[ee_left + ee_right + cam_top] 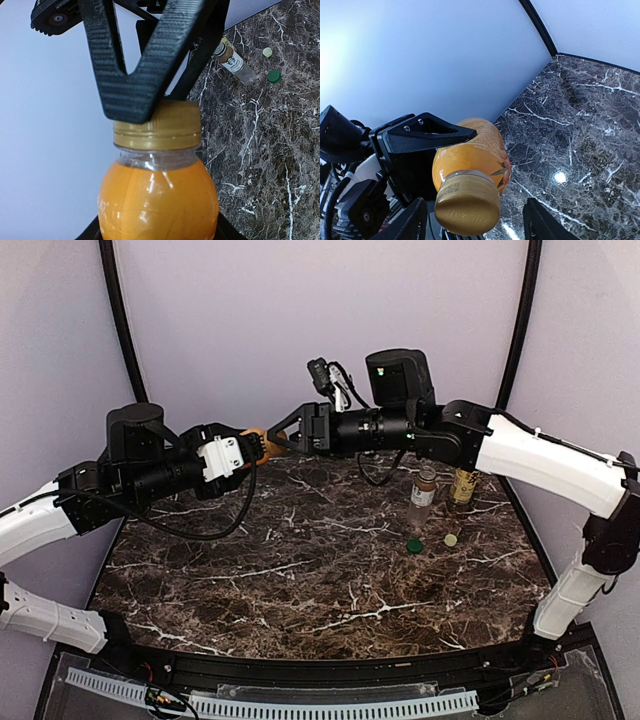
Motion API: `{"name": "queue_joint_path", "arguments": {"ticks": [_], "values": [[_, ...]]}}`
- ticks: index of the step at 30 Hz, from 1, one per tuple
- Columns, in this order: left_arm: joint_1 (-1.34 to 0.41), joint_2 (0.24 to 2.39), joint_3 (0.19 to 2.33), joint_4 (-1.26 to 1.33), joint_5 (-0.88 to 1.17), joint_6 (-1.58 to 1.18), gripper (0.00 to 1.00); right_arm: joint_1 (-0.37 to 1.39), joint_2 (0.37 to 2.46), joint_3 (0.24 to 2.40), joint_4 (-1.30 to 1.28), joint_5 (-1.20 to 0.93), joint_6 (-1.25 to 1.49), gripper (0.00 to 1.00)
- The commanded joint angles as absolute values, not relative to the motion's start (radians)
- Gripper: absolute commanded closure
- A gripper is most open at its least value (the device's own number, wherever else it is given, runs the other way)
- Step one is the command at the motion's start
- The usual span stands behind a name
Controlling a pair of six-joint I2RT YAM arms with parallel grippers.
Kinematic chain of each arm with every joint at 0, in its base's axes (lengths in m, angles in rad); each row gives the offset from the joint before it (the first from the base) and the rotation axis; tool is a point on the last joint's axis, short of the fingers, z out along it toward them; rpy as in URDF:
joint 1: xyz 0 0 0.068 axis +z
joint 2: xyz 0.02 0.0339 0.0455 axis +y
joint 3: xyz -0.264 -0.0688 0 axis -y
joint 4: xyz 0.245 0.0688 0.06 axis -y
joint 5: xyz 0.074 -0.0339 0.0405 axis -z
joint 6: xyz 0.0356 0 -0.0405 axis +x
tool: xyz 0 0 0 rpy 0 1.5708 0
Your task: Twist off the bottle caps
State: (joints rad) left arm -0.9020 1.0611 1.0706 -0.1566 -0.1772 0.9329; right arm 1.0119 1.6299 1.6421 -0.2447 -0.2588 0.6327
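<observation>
**Above the back of the surface (300, 570): cap grip may slip**

If your right pincer (476, 202) closes off-centre, it could skid off the gold cap (165, 132) or wrench the juice bottle (157, 200) loose. Its jaws stand wide apart astride the cap, gripping nothing yet. Beyond, your left pincer (255, 447) is clamped on the bottle, holding it clear of the surface.

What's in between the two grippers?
The orange bottle, held by the left gripper, its cap toward the right gripper. The top view shows it.
</observation>
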Motion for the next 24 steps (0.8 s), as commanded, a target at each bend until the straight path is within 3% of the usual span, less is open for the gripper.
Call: {"name": "queue_joint_path", "arguments": {"ticks": [1,11,15,21,24], "values": [[-0.910,1.052,1.057,-0.133,-0.185,0.939,0.62,1.012,1.658,1.689,-0.240,-0.272,0.634,0.42],[-0.912,1.052,1.051,-0.130,-0.190,0.937,0.63,1.010,1.675,1.693,-0.244,-0.325,0.620,0.81],[-0.913,1.046,1.065,-0.185,-0.133,0.885,0.66,1.016,1.660,1.672,-0.225,-0.437,0.443,0.98],[-0.912,1.034,1.117,-0.425,0.186,0.771,0.73,1.084,1.597,1.603,-0.303,-0.625,-0.127,1.00],[-0.913,1.039,1.140,-0.527,0.332,0.731,0.75,1.113,1.585,1.596,-0.371,-0.601,-0.357,1.00]]}}
